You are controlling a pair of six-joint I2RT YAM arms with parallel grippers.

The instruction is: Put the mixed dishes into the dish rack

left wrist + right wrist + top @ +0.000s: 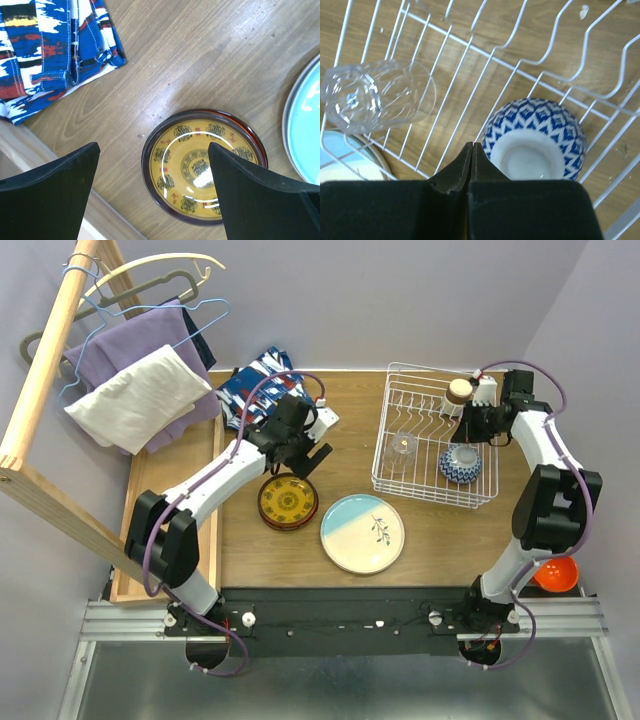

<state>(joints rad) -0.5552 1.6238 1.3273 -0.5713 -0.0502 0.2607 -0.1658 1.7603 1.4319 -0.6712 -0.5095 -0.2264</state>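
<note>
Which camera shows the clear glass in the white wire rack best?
The right wrist view: the clear glass appears large, its ridges plain. The top view shows it small; the left wrist view misses it.

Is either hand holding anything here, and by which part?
Nothing is held: the left hand is open above the yellow plate; the right hand is shut, empty.

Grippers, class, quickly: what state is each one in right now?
Left gripper: open, empty, with the red-yellow plate below it.
Right gripper: shut, holding nothing, above the blue-patterned bowl.
</note>
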